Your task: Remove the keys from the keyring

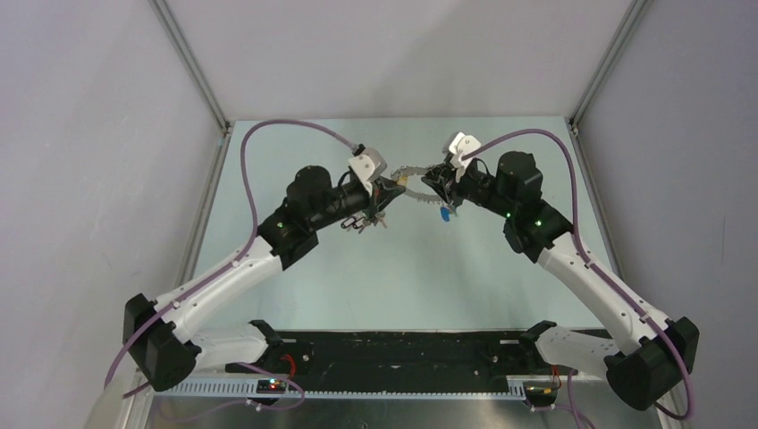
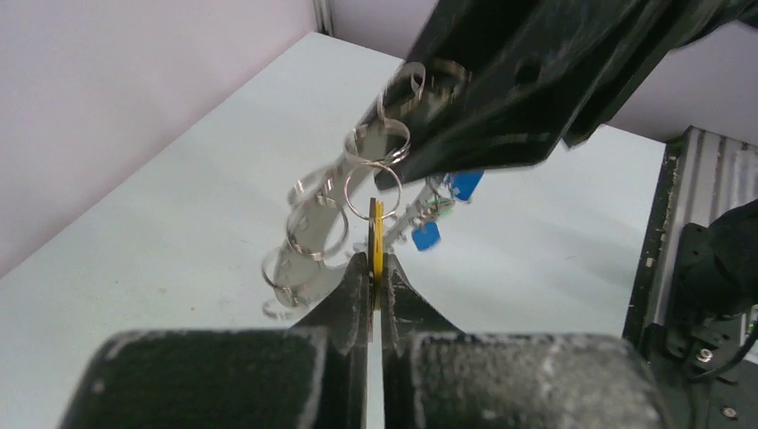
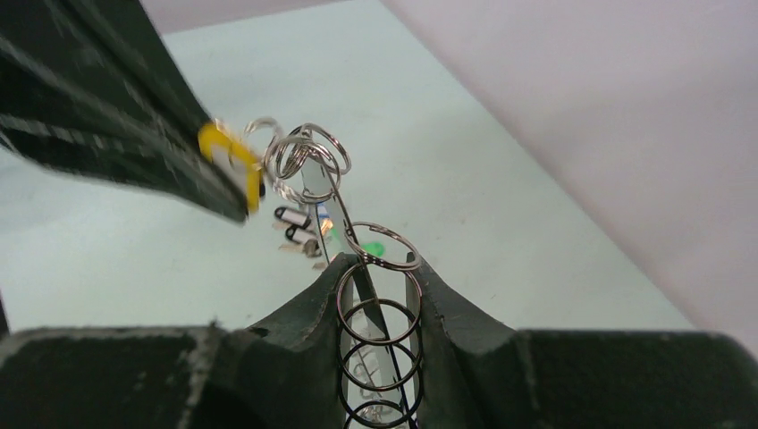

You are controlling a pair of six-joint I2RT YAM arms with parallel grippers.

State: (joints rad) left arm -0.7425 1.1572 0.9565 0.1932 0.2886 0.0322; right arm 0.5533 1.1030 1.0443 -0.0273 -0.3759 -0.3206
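The keyring (image 1: 413, 170), a flat grey band fringed with small split rings, hangs in the air between my two grippers. My left gripper (image 1: 391, 183) is shut on a yellow tag (image 2: 377, 228) that hangs from one small ring; its fingertips (image 2: 357, 277) pinch the tag edge-on. My right gripper (image 1: 435, 183) is shut on the keyring (image 3: 315, 179), with several small rings (image 3: 380, 308) between its fingers. Blue-tagged keys (image 2: 425, 236) dangle below the ring (image 1: 444, 214). Dark-tagged keys (image 3: 290, 219) and a green tag (image 3: 374, 248) show below, near the left gripper (image 1: 362, 222).
The pale green table (image 1: 393, 277) is walled by grey panels left, right and behind. A black base strip (image 1: 402, 353) with cabling runs along the near edge between the arm bases.
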